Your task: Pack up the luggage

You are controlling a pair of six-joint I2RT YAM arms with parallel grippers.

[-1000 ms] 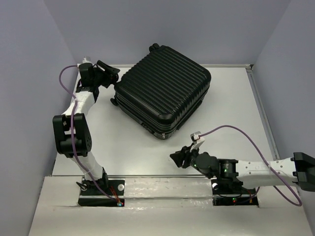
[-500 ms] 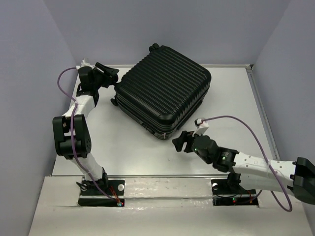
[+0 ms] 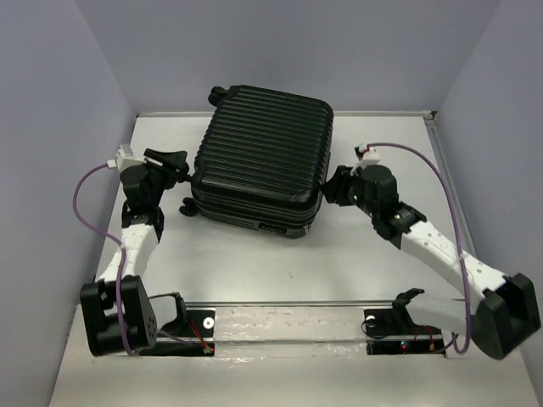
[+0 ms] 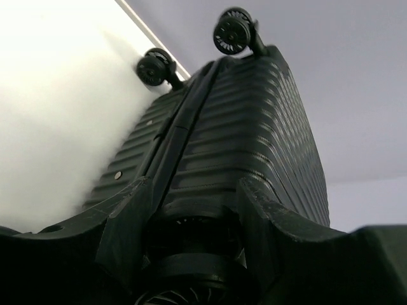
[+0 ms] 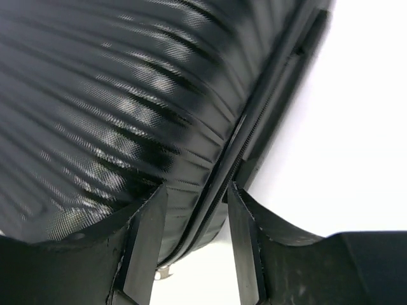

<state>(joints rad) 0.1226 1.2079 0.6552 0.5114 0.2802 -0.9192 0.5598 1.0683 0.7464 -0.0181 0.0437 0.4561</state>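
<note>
The luggage (image 3: 259, 153) lies flat and closed in the middle of the table, a black ribbed hard shell. My left gripper (image 3: 176, 166) is at its left side. In the left wrist view, that gripper (image 4: 194, 190) has its fingers closed round one black wheel (image 4: 191, 254), and two more wheels (image 4: 231, 33) show at the far end. My right gripper (image 3: 333, 188) is at the near right corner. In the right wrist view it (image 5: 196, 190) stands open, and the zip seam (image 5: 254, 127) at that corner runs between its fingers.
A raised rim (image 3: 445, 170) runs along the table's right edge. Grey walls close off the back and both sides. A wheel (image 3: 188, 206) sticks out at the luggage's near left corner. Purple cables loop off both arms.
The luggage has turned square to the table and shifted left. The left arm came nearer, onto a wheel. The right arm swung from the near table up to the right corner.
</note>
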